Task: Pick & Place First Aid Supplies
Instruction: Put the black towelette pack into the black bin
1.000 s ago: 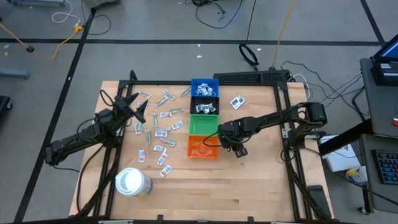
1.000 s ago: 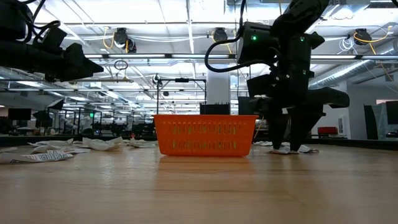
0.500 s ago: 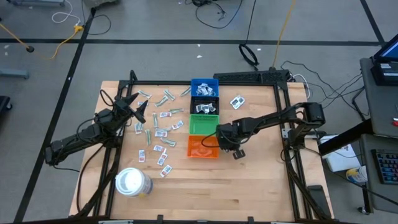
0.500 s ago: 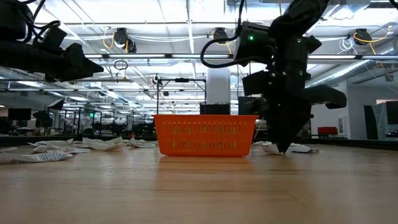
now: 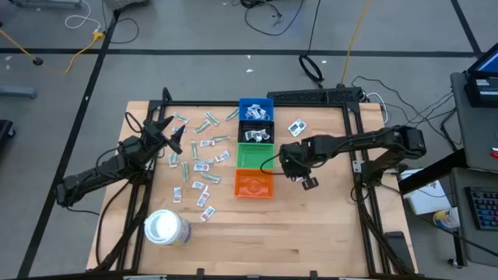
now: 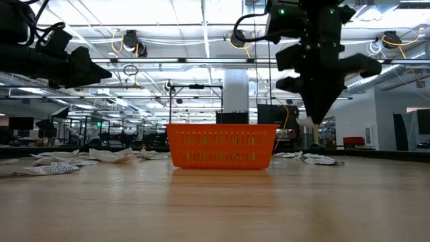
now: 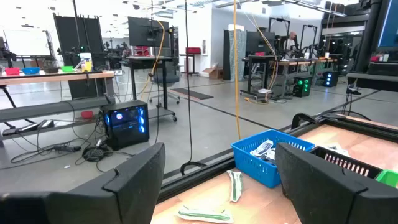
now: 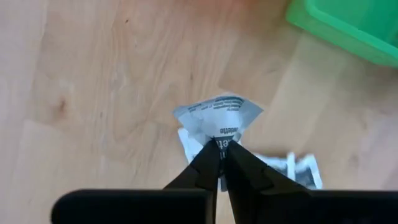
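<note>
My right gripper (image 8: 217,149) hangs above the table just right of the orange bin (image 5: 254,184), shut on a white printed packet (image 8: 216,112). A second packet (image 8: 297,171) lies flat on the wood below it. Several more first aid supplies (image 5: 198,155) lie scattered across the table's left half, and others (image 5: 296,127) lie right of the bins. My left gripper (image 5: 173,131) is held level over the table's left side, open and holding nothing; its fingers (image 7: 134,180) stand wide apart. My right gripper pinches one edge of the white packet (image 8: 219,138) between its two fingertips. The fingers come from above, pointing steeply down. The packet fans out below the tips, creased where it is pinched, and hangs clear of the table.
A column of small bins stands at the table's middle: blue (image 5: 256,109) farthest, then a dark one (image 5: 256,132) with packets, green (image 5: 254,157), and orange nearest. A large white tub (image 5: 166,228) stands near the front left. Bare wood lies right of the bins and along the front.
My right gripper has shut on the white packet beside the orange bin. It then rose and drifted a little toward the table's right edge. The packet has left the table and now hangs clear below the fingers.
</note>
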Controlling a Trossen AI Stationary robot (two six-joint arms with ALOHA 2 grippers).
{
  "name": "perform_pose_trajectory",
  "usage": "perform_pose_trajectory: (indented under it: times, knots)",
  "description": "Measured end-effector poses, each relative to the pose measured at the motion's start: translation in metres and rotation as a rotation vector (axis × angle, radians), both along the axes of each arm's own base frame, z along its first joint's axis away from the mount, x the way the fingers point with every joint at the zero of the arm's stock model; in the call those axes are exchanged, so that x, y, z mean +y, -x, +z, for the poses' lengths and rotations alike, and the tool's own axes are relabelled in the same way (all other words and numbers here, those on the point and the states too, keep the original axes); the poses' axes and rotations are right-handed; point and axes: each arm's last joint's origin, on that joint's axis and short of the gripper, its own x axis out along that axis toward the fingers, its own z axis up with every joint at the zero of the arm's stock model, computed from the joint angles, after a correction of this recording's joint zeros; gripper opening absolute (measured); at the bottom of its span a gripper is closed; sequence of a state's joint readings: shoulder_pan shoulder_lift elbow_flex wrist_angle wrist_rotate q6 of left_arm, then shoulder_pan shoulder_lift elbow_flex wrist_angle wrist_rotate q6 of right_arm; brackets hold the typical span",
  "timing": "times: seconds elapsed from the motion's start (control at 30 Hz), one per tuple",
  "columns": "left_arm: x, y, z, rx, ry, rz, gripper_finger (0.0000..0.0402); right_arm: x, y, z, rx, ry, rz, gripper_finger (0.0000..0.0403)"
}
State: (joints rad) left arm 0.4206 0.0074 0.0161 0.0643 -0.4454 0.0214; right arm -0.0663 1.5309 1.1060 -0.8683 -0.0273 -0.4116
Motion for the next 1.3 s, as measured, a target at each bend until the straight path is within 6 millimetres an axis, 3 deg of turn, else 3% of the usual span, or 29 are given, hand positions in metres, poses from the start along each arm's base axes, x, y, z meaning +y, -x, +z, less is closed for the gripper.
perform_pose_trajectory:
  times: [0.23, 0.57, 0.97, 1.3]
  knots:
    - [0.0, 0.0, 0.0, 0.0, 0.0, 0.0, 0.0305, -0.018, -0.009, 0.028, -0.031, 0.002, -0.063, 0.0006]
    - [0.0, 0.0, 0.0, 0.0, 0.0, 0.0, 0.0306, -0.079, -0.068, 0.046, -0.084, 0.032, -0.133, 0.0008]
    - [0.0, 0.0, 0.0, 0.0, 0.0, 0.0, 0.0306, -0.152, -0.128, 0.042, -0.152, 0.079, -0.186, 0.001]
    - [0.0, 0.0, 0.0, 0.0, 0.0, 0.0, 0.0306, -0.162, -0.145, 0.004, -0.118, 0.068, -0.194, 0.001]
